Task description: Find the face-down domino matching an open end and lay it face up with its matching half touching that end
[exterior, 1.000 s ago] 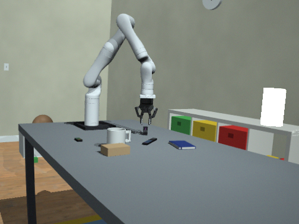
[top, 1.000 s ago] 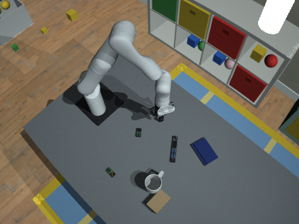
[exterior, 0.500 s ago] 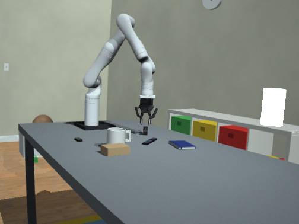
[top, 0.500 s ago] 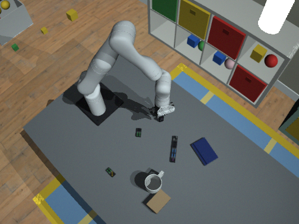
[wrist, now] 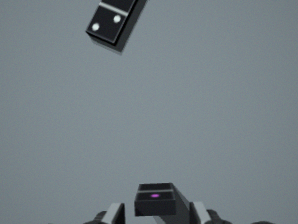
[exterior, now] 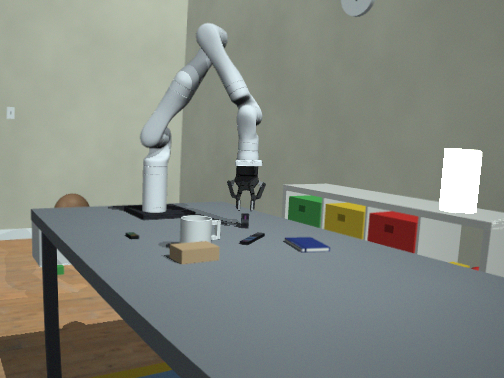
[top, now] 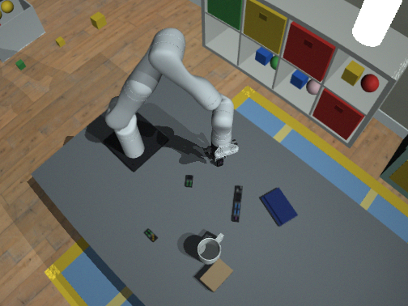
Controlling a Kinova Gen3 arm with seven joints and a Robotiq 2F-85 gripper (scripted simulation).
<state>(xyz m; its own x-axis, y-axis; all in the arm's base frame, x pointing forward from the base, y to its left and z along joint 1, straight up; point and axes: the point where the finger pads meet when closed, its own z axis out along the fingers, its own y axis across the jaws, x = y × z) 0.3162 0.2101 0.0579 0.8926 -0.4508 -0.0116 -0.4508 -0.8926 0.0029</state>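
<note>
Grey tabletop (top: 170,218) (exterior: 280,290): the shelf-side edge is nearest the standing domino.
Gripper (top: 218,156) (exterior: 245,205) (wrist: 156,213): part spread, pinching nothing, above that domino.
White mug (top: 218,256) (exterior: 194,232): partly hides a dark domino (top: 208,234).
Domino line (top: 237,203) (exterior: 252,238) (wrist: 112,20): purple end too tiny to read.
Standing domino (top: 219,162) (exterior: 245,220) (wrist: 155,206): a crooked finger could knock it over.
</note>
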